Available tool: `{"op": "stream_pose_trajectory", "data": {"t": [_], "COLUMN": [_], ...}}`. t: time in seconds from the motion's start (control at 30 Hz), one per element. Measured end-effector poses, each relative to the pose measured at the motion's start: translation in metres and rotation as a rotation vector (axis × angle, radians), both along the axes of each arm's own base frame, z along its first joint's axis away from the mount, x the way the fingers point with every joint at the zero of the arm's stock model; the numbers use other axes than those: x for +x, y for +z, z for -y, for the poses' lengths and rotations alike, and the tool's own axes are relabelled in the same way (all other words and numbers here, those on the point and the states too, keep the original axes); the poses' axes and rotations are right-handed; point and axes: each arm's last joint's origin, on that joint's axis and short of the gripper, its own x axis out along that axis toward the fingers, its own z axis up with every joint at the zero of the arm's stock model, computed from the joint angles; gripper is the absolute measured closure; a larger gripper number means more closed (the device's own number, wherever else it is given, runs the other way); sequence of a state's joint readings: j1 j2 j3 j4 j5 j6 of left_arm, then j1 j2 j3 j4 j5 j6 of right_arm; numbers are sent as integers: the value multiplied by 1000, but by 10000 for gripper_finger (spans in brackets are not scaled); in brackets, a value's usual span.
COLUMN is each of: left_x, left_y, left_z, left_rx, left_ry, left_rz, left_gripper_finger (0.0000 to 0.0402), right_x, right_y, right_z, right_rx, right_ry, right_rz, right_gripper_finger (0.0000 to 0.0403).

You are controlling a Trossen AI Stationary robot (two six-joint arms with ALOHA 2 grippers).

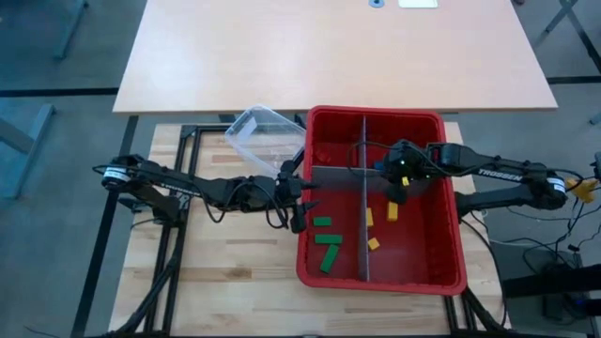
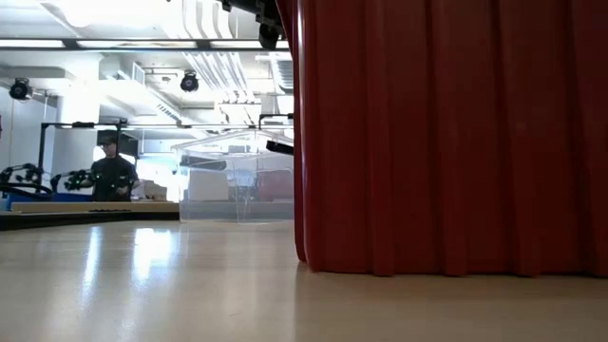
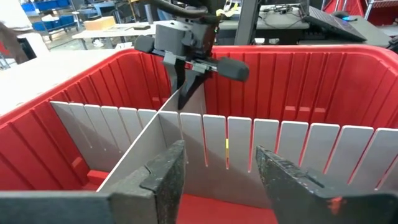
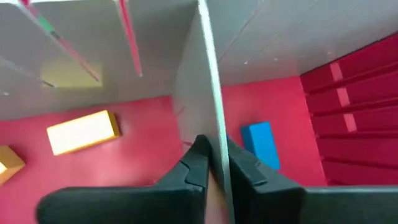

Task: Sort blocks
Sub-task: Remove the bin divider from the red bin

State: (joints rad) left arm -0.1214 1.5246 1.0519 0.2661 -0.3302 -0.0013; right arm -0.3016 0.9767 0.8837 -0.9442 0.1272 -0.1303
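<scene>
The right gripper (image 1: 398,194) is down inside the red bin (image 1: 449,202), in the compartment on its own side of the long grey divider (image 1: 364,202); its fingers (image 4: 194,167) are pressed together on the top edge of a grey divider panel (image 4: 208,93), pinching it, w/ the panel edge running up betw. the two dark tips. In the right wrist view a blue block (image 4: 261,144) lies on the bin floor just beside one finger, on one side of the panel; a yellow block (image 4: 83,131) lies on the other side, a bit farther off, & the corner of an orange-yellow block (image 4: 9,163) shows beyond it. From above, yellow blocks (image 1: 392,211) lie just below the right gripper in the same compartment; more lie toward the near wall (image 1: 374,243).

The left gripper (image 1: 299,218) sits at the bin's left wall, outside edge; its fingers (image 3: 166,177) are spread apart w/ nothing seen betw. them, looking over the rim at the cross divider (image 3: 261,146). Green blocks (image 1: 322,222) lie just past it inside the bin, in the near-left compartment; three can be made out, one (image 1: 328,258) closer to the near wall. A reddish block (image 1: 322,155) shows in the far-left compartment, hard to tell apart from the red floor.

A clear plastic tub (image 1: 266,137) stands on the table behind the left gripper, close to the bin's far-left corner; the low view shows it beside the bin's red wall (image 2: 446,133); a person (image 2: 112,176) stands far off in the room.
</scene>
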Motion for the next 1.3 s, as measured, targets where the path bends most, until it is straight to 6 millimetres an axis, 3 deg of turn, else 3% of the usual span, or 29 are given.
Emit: {"op": "stream_pose_trajectory", "data": {"t": [0.4,0.9,1.3], "left_x": [0,0,-8], "left_y": [0,-1,9], "left_z": [0,1,-3], "left_rx": [-12,-2,141], "left_ry": [2,-2,88], "left_rz": [2,-5,-22], "left_gripper_finger": [237,253,228], "right_x": [-8,-21,-37], "right_y": [18,69,104], "right_z": [-1,-5,-13], "right_rx": [-55,-95,-92], "right_ry": [-24,-41,-13], "right_rz": [77,194,300], "right_gripper_finger": [402,403,402]}}
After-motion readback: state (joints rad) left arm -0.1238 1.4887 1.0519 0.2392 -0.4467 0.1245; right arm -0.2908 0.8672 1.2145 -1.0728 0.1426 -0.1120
